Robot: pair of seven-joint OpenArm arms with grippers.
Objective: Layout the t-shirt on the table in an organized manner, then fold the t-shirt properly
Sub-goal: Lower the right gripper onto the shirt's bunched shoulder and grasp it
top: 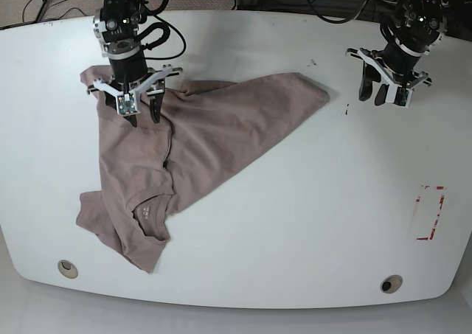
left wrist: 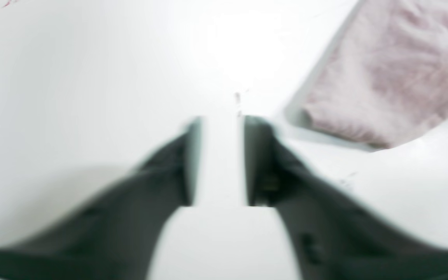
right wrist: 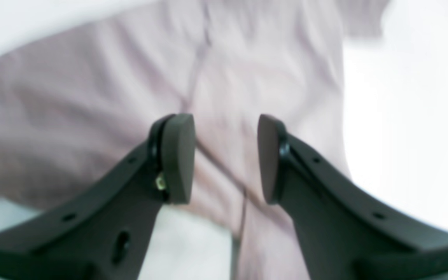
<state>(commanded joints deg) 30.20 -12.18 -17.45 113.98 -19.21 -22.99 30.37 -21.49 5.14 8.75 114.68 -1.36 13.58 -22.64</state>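
Note:
The mauve t-shirt [top: 214,127] lies rumpled on the left half of the white table [top: 295,223], partly doubled over itself. Its round neck with a small label [top: 147,210] is near the front left, and one corner reaches right to about the table's middle. My right gripper [top: 138,113] hovers over the shirt's back left part. In the right wrist view it [right wrist: 224,128] is open above creased cloth [right wrist: 91,97], with nothing between the pads. My left gripper [top: 372,98] is open over bare table at the back right. The shirt's corner [left wrist: 395,70] lies to its [left wrist: 221,124] upper right, apart from it.
A red tape rectangle [top: 430,212] marks the table's right side. Two metal grommet holes sit near the front edge, one left [top: 67,268] and one right [top: 391,284]. Cables hang past the table's back edge. A few dark specks [top: 346,111] lie near the left gripper.

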